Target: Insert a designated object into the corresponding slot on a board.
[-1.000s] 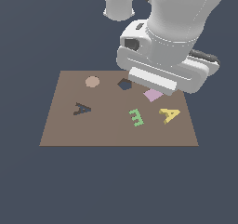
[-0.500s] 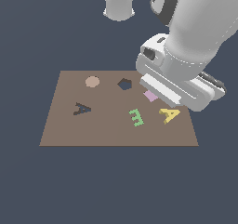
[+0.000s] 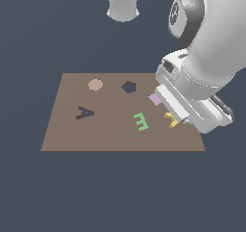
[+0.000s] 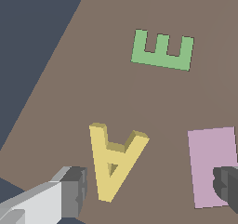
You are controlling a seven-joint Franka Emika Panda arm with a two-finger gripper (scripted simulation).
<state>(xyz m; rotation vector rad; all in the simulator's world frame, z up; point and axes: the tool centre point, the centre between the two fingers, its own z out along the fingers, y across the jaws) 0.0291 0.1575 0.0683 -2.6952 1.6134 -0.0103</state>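
Dark blue-grey ground is surrounding the brown board (image 3: pixel 67 135); my gripper (image 4: pixel 151 190) is hovering with jaws spread, holding nothing.
Across the exterior view I am seeing the dark A slot (image 3: pixel 85 113), tan disc (image 3: pixel 95 84), pentagon recess (image 3: pixel 129 87), green E (image 3: pixel 141 121), pink rectangle (image 3: pixel 154 99), then the yellow A block (image 4: pixel 114 158) lying flat between my fingers (image 4: pixel 74 190), untouched.

Green E block (image 3: pixel 141 121), pink rectangle block (image 3: pixel 154 99), round tan disc (image 3: pixel 95 84), blue pentagon recess (image 3: pixel 129 87)
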